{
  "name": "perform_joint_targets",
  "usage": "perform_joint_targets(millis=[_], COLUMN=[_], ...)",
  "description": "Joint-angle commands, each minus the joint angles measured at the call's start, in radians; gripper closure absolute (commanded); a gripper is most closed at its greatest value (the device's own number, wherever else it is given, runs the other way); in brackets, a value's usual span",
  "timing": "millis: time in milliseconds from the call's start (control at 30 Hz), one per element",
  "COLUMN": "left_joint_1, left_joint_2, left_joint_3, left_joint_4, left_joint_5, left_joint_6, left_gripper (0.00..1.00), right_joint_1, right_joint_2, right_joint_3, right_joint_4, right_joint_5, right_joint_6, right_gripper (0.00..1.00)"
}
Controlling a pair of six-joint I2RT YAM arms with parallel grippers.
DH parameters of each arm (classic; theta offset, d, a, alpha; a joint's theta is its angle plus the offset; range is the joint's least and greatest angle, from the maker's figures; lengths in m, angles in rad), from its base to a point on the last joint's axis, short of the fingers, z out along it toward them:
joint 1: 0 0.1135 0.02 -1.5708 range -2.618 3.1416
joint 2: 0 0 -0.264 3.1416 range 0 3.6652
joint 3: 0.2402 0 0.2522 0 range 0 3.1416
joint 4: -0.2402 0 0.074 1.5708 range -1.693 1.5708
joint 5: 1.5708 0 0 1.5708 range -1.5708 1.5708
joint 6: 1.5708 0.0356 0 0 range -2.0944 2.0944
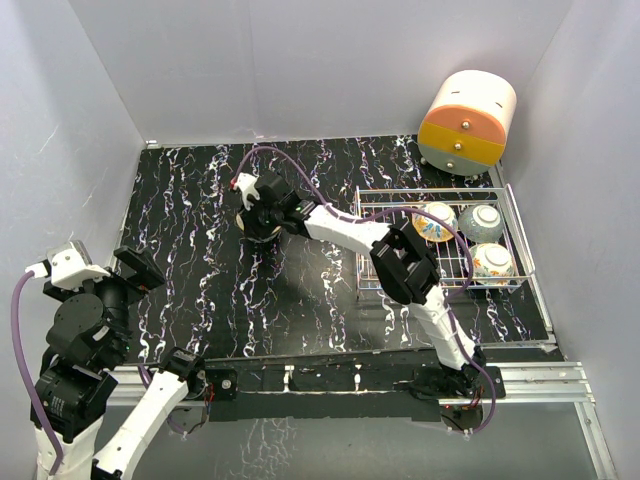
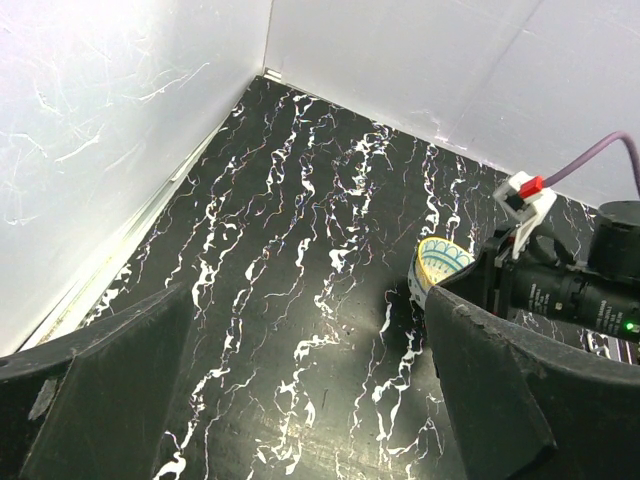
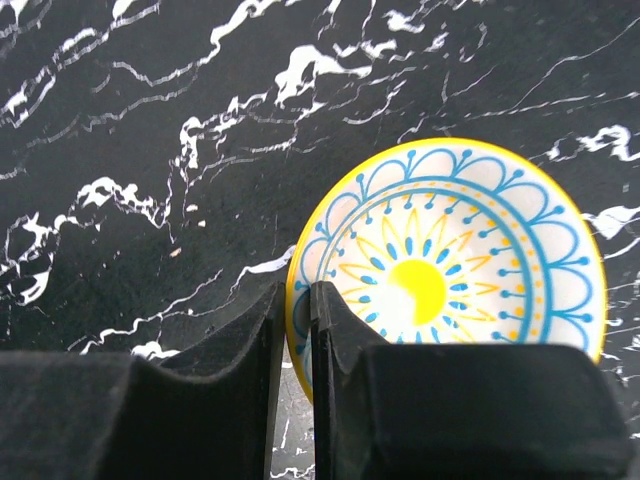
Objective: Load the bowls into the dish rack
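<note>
A bowl is pinched by its rim between the nearly closed right jaws, above the counter, left of the rack, where three bowls are held. The left jaws are spread, with nothing gripped.

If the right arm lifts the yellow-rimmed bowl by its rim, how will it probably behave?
The yellow-rimmed bowl looks glazed and rigid, so it may slip between the fingers. They pinch only one edge of the rim, so it will probably hang tilted. It seems ceramic; a drop could chip it.
</note>
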Motion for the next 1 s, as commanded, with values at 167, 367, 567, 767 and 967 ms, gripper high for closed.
perform_joint_targets(millis=[167, 367, 567, 767, 967], left_joint_1=[-0.006, -0.006, -0.006, -0.006, -0.006], left_joint_2=[0.000, 0.005, 0.003, 0.008, 0.015], left_joint_3=[-0.006, -0.008, -0.014, -0.021, -0.023], left_joint_4=[-0.001, 0.002, 0.002, 0.013, 0.025], left_joint_5=[-0.015, -0.011, -0.011, -0.008, -0.003], left_joint_6=[0.011, 0.009, 0.006, 0.008, 0.011], left_gripper=[0.03, 0.03, 0.03, 0.03, 0.03], right_joint_1=[-0.021, -0.021, -0.013, 0.012, 0.016], right_joint_2=[-0.121, -0.130, -0.144, -0.209, -0.244], right_joint_3=[-0.056, -0.061, -0.107, -0.150, -0.159], right_joint_4=[0.109, 0.112, 0.129, 0.175, 0.219], right_joint_5=[-0.019, -0.051, -0.089, -0.039, -0.041], right_joint_6=[0.036, 0.041, 0.063, 0.072, 0.095], right_gripper=[0.91, 0.92, 0.92, 0.92, 0.92])
